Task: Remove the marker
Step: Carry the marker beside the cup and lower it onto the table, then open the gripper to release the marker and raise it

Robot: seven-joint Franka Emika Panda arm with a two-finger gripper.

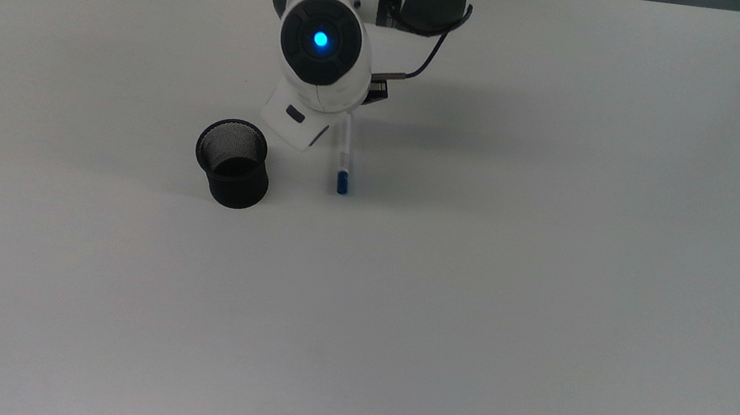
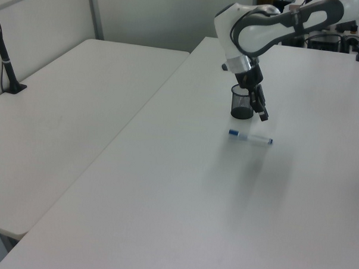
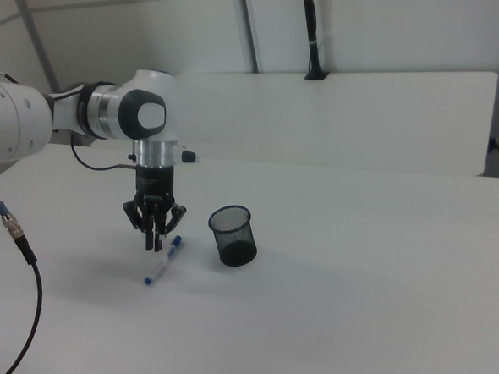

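On the table (image 1: pixel 545 297), going by the top view, the black mesh cup (image 1: pixel 232 162) is the landmark. It stands upright and looks empty. Just right of the cup, not touching it, the marker (image 1: pixel 344 157) lies flat, blue cap pointing toward the top view's bottom edge. Above and between the two hangs the arm, its body covering the jaws from overhead. In the right view the gripper (image 3: pixel 155 238) sits low over the marker, just beside the cap end, well clear of the cup. Jaws look close together with nothing between them; marker is free of them. My read: removal is done, marker is out and set down. What's left is lifting the arm clear.
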